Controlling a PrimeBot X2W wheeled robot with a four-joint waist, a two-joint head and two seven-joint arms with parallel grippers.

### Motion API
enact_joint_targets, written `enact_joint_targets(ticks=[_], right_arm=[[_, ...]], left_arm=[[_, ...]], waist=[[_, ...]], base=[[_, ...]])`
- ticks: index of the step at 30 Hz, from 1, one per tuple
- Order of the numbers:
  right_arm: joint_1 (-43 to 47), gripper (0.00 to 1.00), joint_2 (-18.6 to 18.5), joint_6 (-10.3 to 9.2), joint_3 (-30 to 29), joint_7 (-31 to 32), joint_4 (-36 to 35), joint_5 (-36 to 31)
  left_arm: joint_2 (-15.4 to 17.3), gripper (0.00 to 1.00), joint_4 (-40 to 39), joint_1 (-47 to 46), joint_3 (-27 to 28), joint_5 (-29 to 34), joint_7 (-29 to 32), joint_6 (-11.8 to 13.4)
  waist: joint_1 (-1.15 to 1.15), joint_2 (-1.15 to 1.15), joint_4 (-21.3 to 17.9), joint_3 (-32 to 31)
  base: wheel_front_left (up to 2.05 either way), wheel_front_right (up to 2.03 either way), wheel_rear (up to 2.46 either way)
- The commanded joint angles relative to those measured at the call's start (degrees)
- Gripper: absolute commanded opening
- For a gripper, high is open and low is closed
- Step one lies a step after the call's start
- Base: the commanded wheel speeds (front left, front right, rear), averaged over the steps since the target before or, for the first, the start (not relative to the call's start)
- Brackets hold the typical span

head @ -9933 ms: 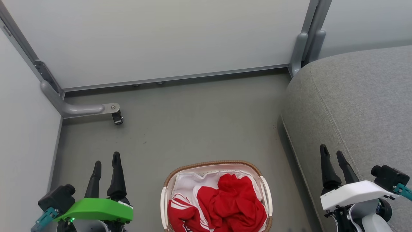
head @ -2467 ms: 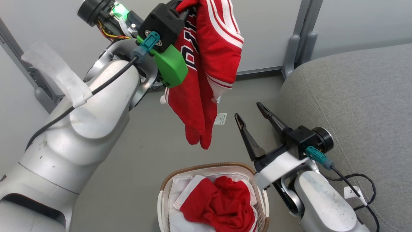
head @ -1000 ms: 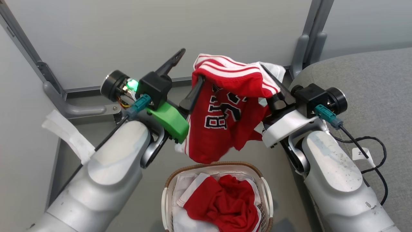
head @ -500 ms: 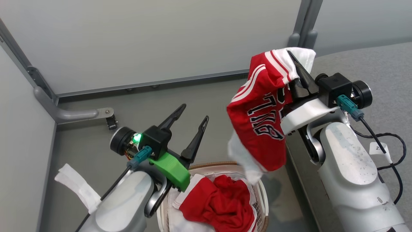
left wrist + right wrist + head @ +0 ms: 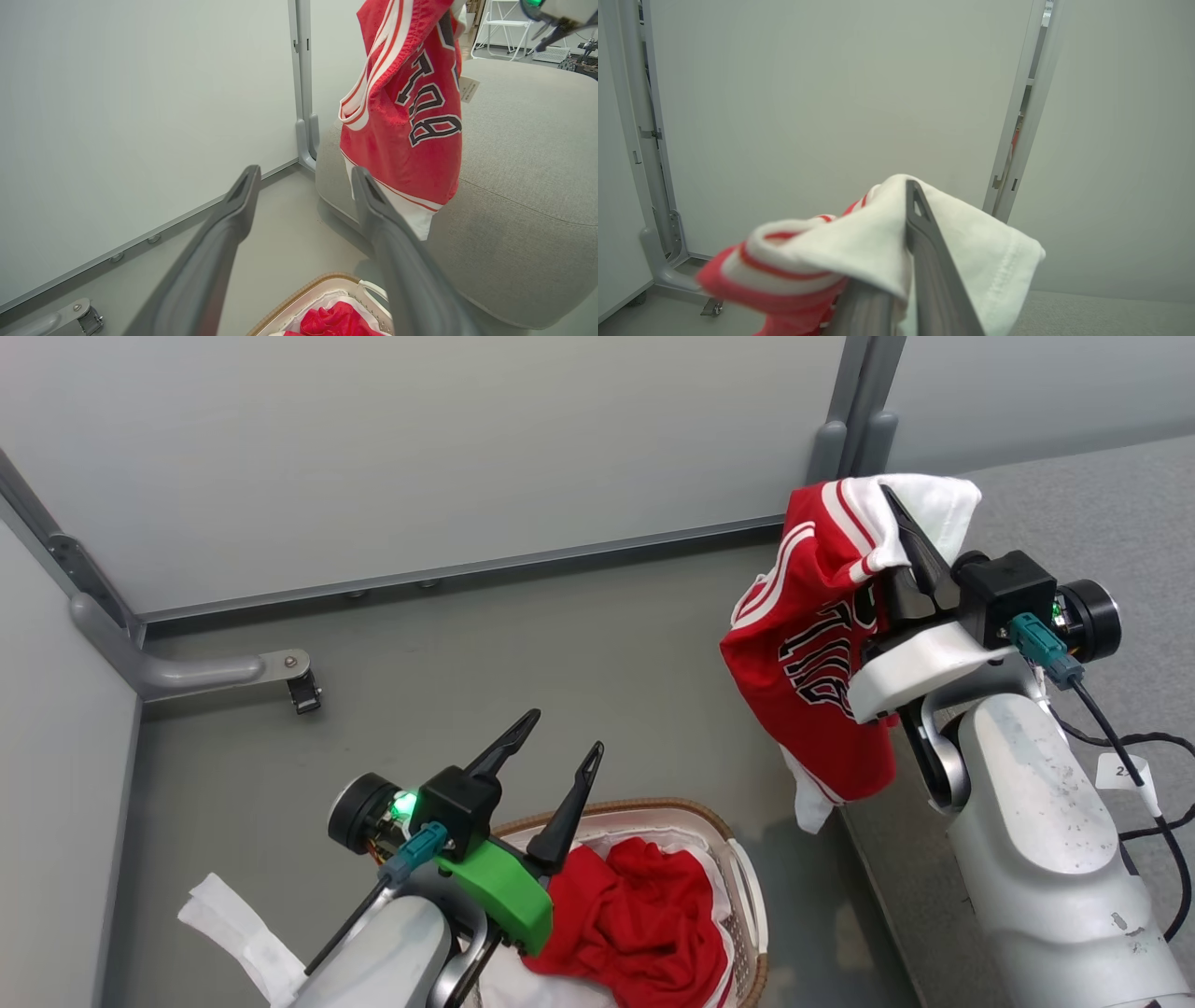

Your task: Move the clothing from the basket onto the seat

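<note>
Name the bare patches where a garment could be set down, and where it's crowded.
Free: the grey top of the seat beside the hanging striped garment; the floor between wall and basket. Crowded: the basket, holding the red garment, left gripper close by.

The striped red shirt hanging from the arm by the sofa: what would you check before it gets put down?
1. Grip: ok. The right gripper is shut on the white edge of the striped garment.
2. Garment free of the basket: ok. It hangs well above the rim.
3. Garment over the seat: not ok. In the head view most of it hangs beside the seat's edge.
4. Left gripper out of the way: ok. It is open, holds nothing and is above the basket.
5. Basket emptied: not ok. The plain red garment lies inside.
</note>
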Motion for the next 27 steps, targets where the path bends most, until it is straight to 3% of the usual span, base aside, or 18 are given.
enact_joint_targets(ticks=[1,9,27], right_arm=[[0.9,0.00,-0.2,-0.04,-0.3,-0.1,0.0,-0.5],[-0.2,0.00,-0.2,-0.05,-1.1,-0.1,0.0,-1.7],[-4.2,0.00,-0.2,-0.06,-5.8,-0.1,-2.9,-6.2]], left_arm=[[-0.3,1.00,0.1,1.0,0.4,0.8,0.0,-0.3],[-0.6,1.00,0.1,1.6,1.4,2.0,0.0,-0.6],[0.8,1.00,-0.4,-4.0,2.3,4.8,0.0,-1.0]], waist=[[0.00,0.00,-0.2,0.1],[0.00,0.00,-4.3,1.3],[0.00,0.00,-21.0,11.1]], base=[[0.00,0.00,0.00],[0.00,0.00,0.00],[0.00,0.00,0.00]])
